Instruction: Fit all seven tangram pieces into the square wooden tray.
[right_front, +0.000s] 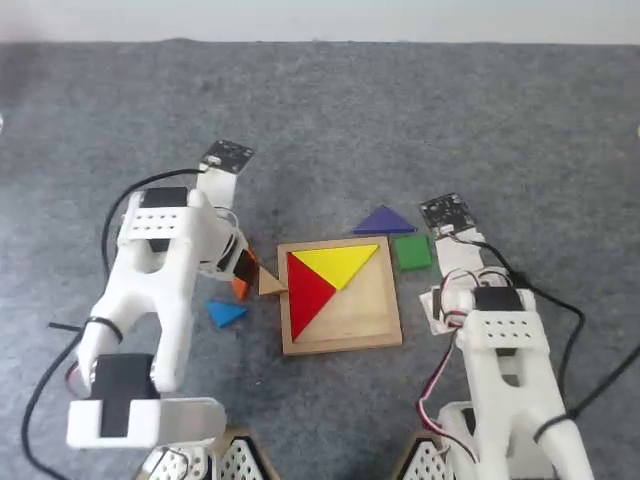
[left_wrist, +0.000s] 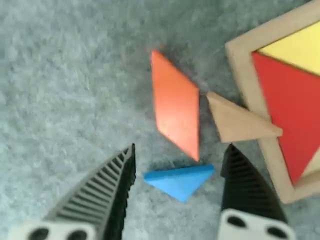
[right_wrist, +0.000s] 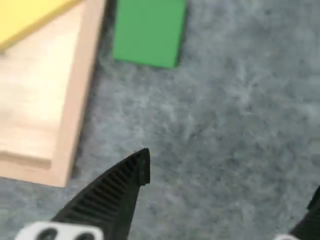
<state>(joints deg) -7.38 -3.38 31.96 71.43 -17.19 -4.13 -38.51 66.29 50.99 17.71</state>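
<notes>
Left wrist view, blue triangle crosswise, inside spread end effector

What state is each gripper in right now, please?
Left gripper: open, empty, with the blue triangle in line between its fingers.
Right gripper: open, empty, over the carpet near the green square.

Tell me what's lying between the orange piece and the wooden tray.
A tan triangle lies there, close beside the orange piece and reaching the tray's frame, as the left wrist view shows.
</notes>
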